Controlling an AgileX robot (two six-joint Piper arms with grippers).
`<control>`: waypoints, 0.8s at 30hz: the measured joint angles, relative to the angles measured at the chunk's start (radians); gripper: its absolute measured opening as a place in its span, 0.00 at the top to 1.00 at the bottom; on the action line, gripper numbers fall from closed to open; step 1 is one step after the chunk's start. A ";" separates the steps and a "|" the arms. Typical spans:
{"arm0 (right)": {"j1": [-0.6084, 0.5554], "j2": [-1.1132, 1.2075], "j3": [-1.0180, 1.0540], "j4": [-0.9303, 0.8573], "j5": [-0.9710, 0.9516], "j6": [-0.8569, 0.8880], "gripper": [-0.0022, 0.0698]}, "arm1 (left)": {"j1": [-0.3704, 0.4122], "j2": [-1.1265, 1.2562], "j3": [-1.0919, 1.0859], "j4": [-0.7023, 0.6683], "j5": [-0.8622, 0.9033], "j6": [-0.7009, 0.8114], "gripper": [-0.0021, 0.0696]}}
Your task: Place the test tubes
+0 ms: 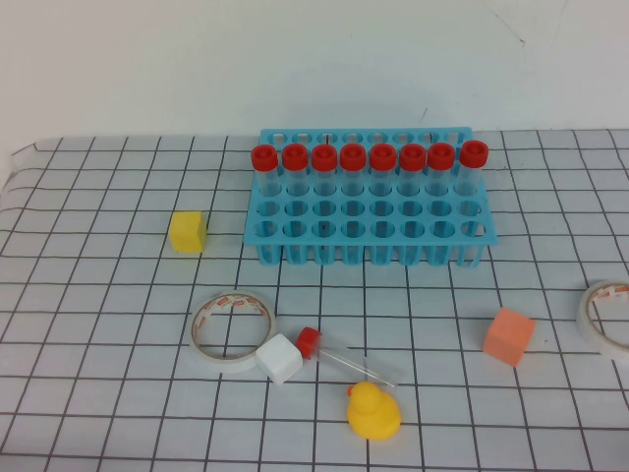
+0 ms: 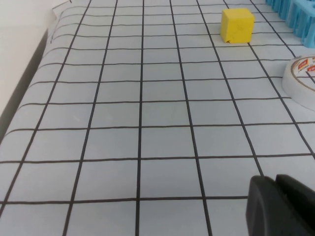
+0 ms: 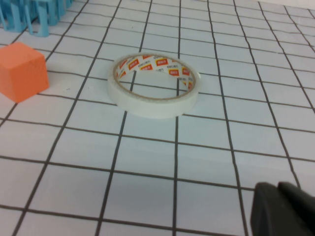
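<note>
Eight red-capped test tubes [image 1: 383,167] stood upright in one row of the blue rack [image 1: 369,231]. A ninth test tube [image 1: 349,359] lay flat on the desk [image 1: 118,295] at 6 o'clock from the rack, its cap just beside a white cube [image 1: 279,359] and a yellow duck [image 1: 372,411] at its 5 o'clock. The left end effector [image 2: 276,196], fingers pressed together and holding nothing, sat over bare grid well apart from the yellow cube [image 2: 236,24]. The right end effector [image 3: 278,199], likewise closed and empty, sat near a tape roll [image 3: 153,86].

The blue rack [image 1: 263,232] looks like glossy plastic, the test tube [image 1: 364,366] clear and smooth, the duck [image 1: 373,411] matt rubber.
</note>
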 joint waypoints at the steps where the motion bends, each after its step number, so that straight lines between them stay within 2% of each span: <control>1: 0.000 0.000 0.000 0.000 0.000 0.000 0.97 | 0.000 0.000 0.000 0.000 0.000 0.000 0.97; 9: 0.000 0.000 0.000 0.000 0.000 0.000 0.97 | 0.000 0.000 0.000 0.000 -0.007 0.000 0.97; 13: 0.000 0.000 0.000 0.000 -0.005 0.000 0.97 | 0.000 0.000 0.002 0.004 -0.073 0.000 0.97; 18: 0.000 0.000 0.011 0.000 -0.142 0.000 0.97 | 0.000 0.000 0.002 0.006 -0.327 0.009 0.97; 20: 0.000 0.000 0.011 0.000 -0.340 0.000 0.97 | 0.000 0.000 0.002 0.006 -0.507 0.013 0.97; 24: 0.000 0.000 0.011 0.000 -0.561 0.000 0.97 | 0.000 0.000 0.002 0.006 -0.723 0.013 0.97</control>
